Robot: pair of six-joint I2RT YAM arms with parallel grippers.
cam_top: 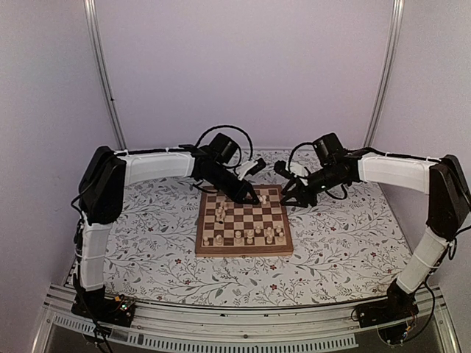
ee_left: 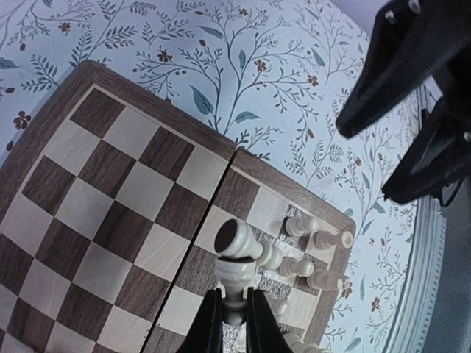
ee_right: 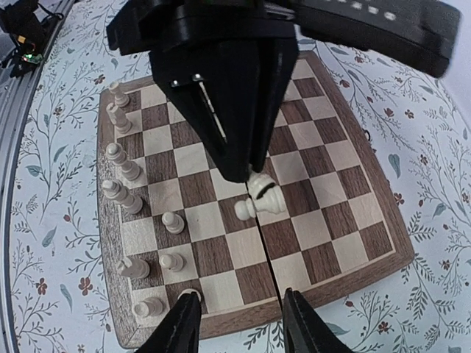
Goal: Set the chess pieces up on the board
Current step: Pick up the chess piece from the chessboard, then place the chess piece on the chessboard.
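Along the near edge of the board (cam_top: 243, 252): chess pieces (cam_top: 250, 237) standing in a row. Farther in, above bare squares by the centre seam: left gripper (ee_left: 229, 301) pinching one pale piece (ee_left: 235, 272), long axis tipped off upright, base away from the fingers, a second piece stuck to it. Probably needs righting first. To the right, over the side border: right gripper (ee_right: 243, 316), spread, empty.

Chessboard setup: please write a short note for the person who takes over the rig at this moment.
Left gripper: jaws shut on one tilted pale beige wooden chess piece with a second stuck to it, over the square brown-and-cream wooden chessboard.
Right gripper: jaws open and empty, at the board's edge.
Done: about eight other pale pieces stand in the two near rows.
To do: set the held piece down upright, then check the line-up.
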